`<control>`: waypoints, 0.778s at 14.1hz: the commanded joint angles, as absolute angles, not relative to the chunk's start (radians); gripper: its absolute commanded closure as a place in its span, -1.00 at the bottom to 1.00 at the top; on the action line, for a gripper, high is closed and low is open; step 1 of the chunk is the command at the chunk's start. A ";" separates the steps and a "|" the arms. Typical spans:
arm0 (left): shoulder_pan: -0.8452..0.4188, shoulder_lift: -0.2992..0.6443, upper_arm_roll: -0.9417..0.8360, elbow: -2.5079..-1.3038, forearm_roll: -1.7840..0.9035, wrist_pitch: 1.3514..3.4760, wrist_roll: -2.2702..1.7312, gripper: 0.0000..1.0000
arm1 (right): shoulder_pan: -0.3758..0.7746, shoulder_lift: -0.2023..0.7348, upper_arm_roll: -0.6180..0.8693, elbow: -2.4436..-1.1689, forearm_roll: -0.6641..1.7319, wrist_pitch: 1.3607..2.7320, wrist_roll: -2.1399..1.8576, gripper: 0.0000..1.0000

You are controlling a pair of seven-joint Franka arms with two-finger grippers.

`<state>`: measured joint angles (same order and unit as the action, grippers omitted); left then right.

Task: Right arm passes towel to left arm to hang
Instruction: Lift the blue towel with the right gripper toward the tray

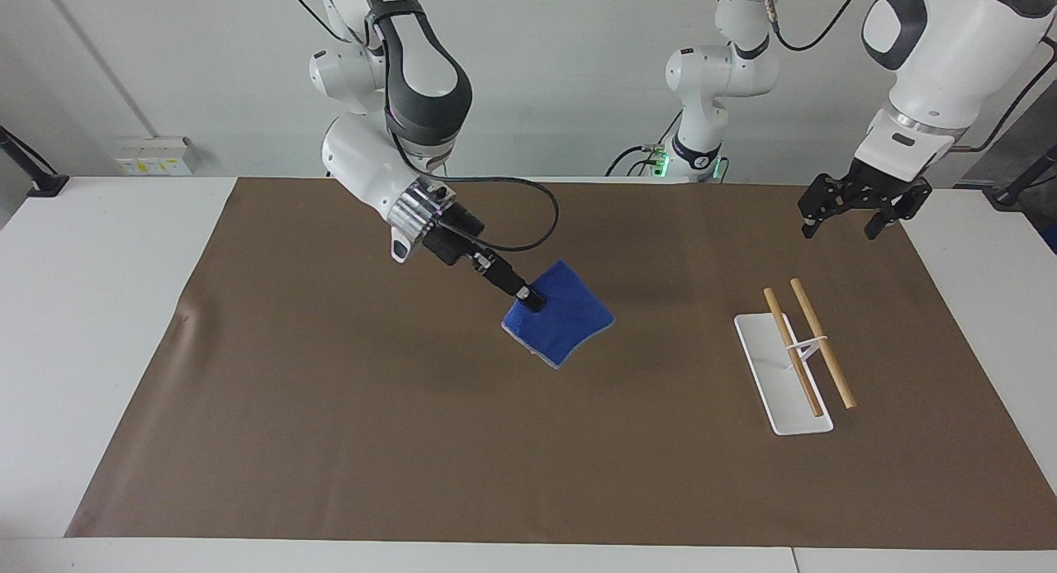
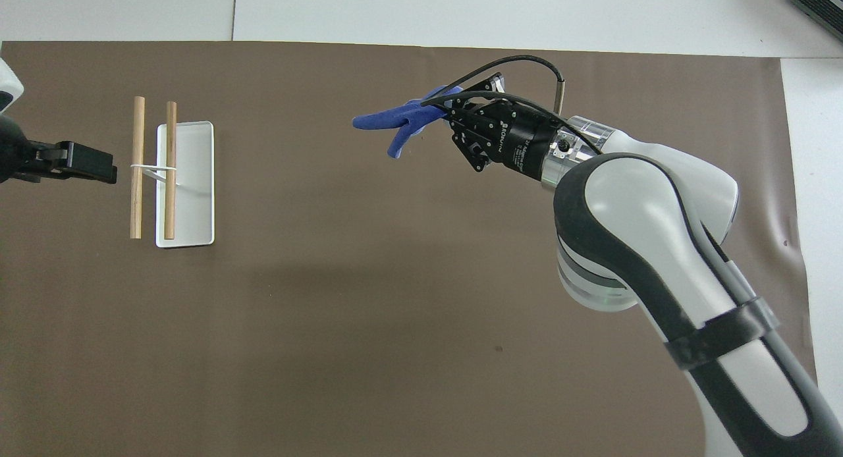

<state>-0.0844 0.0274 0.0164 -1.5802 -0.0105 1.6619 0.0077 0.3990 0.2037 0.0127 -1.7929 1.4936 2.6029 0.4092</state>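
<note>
Brown paper (image 1: 347, 408) covers most of the white table (image 1: 91, 309) before us, with a plain white wall rising where the robots stand; we see a white arm base with green lights at that wall. We find the right arm (image 1: 388, 86) stretched out over the middle of the paper, its black cable (image 1: 528, 218) looping by the wrist; the right gripper (image 1: 528, 298) has its fingertips pressed together on one edge of the towel (image 1: 561, 325), pinching it; the blue cloth hangs clear of the paper from that edge, tilted, a pale trim showing along its lower edge; from overhead it shows as a thin edge-on strip (image 2: 395, 121) ahead of the gripper (image 2: 442, 112). We see the left arm (image 1: 933, 69) waiting at its own end of the table; the left gripper (image 1: 850, 226) hangs in the air with its fingers spread and nothing between them, over the paper's edge on the robots' side of the rack (image 1: 805, 350); from overhead the left gripper (image 2: 99, 170) sits just beside the rack's two wooden rods (image 2: 153, 167); those rods lie side by side above a white base tray (image 1: 764, 367), well apart from the towel.
</note>
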 commanded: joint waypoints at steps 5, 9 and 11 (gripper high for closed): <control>-0.078 -0.003 0.015 -1.615 -0.017 1.666 0.008 -1.00 | 0.387 0.213 0.055 -1.764 1.603 2.603 0.515 1.00; -0.078 -0.005 0.015 -1.615 -0.017 1.666 0.008 -1.00 | 0.388 0.213 0.083 -1.744 1.644 2.631 0.545 1.00; -0.078 -0.005 0.015 -1.615 -0.017 1.666 0.008 -1.00 | 0.388 0.225 0.119 -1.721 1.646 2.681 0.570 1.00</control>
<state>-0.0844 0.0274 0.0164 -1.5802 -0.0105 1.6619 0.0077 0.3986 0.2042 0.0758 -1.7628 1.6261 2.6331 0.5353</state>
